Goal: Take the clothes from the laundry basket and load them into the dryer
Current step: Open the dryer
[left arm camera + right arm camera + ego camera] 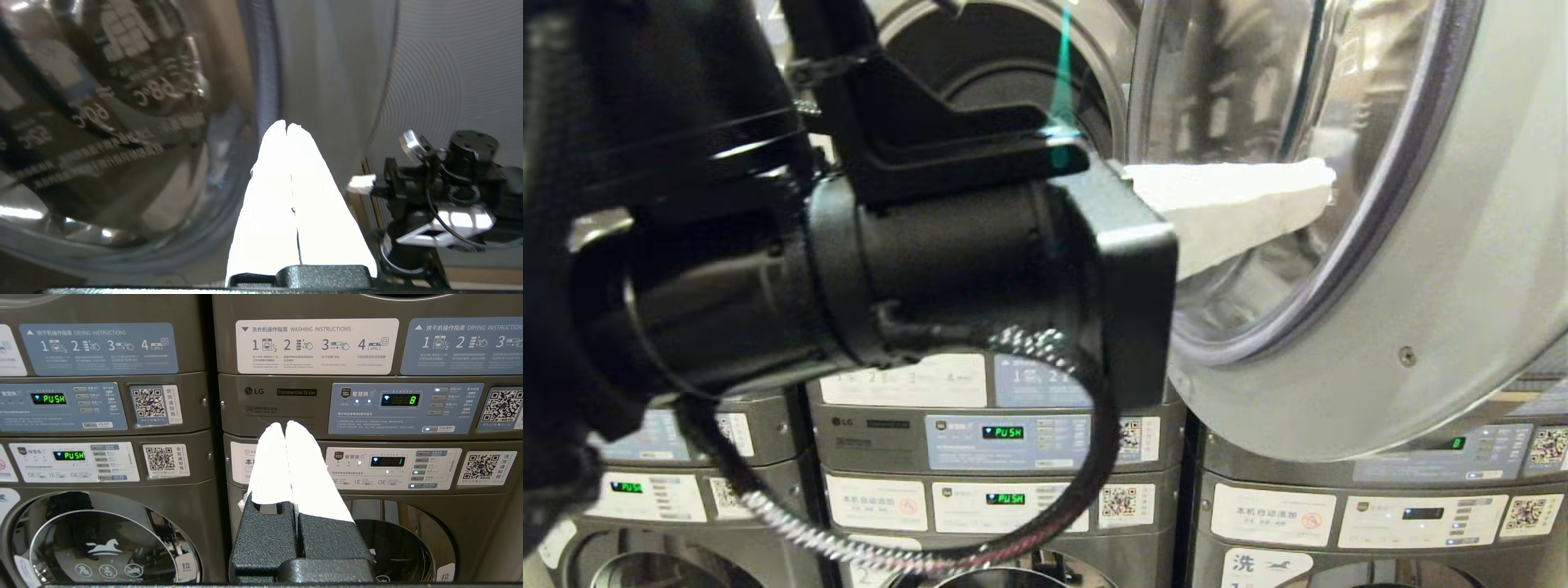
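Fingers (265, 196), white and tapered, pressed together on the left tool (287, 124) beside the dryer's domed glass door (102, 122); right tool (284, 424) likewise pressed together.

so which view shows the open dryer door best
Head view: the dryer door swung open, glass and grey rim visible. Left wrist view shows its glass close up; right wrist view shows none of it.
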